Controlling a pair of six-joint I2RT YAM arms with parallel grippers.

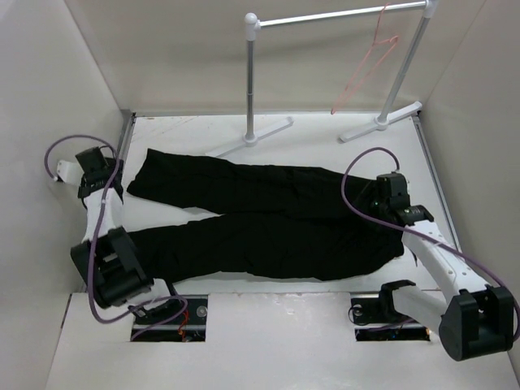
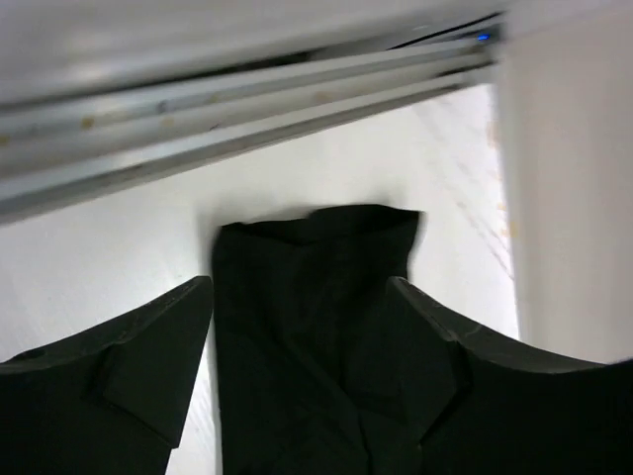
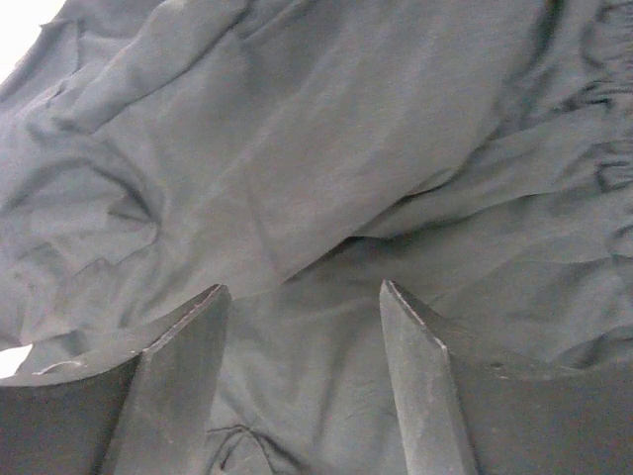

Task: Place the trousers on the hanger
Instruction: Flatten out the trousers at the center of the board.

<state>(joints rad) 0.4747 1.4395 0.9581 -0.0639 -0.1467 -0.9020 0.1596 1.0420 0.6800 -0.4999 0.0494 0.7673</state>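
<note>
Two arms: left end effector (image 2: 299, 287), right end effector (image 3: 303, 289) spread wide, empty.
Trousers (image 1: 260, 223): flat on surface (image 1: 325, 138); not in hand.
Next: fabric to be pinched, then hanger (image 1: 366, 69), far-right corner.

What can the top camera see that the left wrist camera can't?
Only the top view shows the pink hanger hanging on the rail, the right gripper and the whole trousers lying flat. Only the left wrist view shows one leg's cuff up close, between the left gripper's open fingers. Both show black trousers on the white table.
</note>
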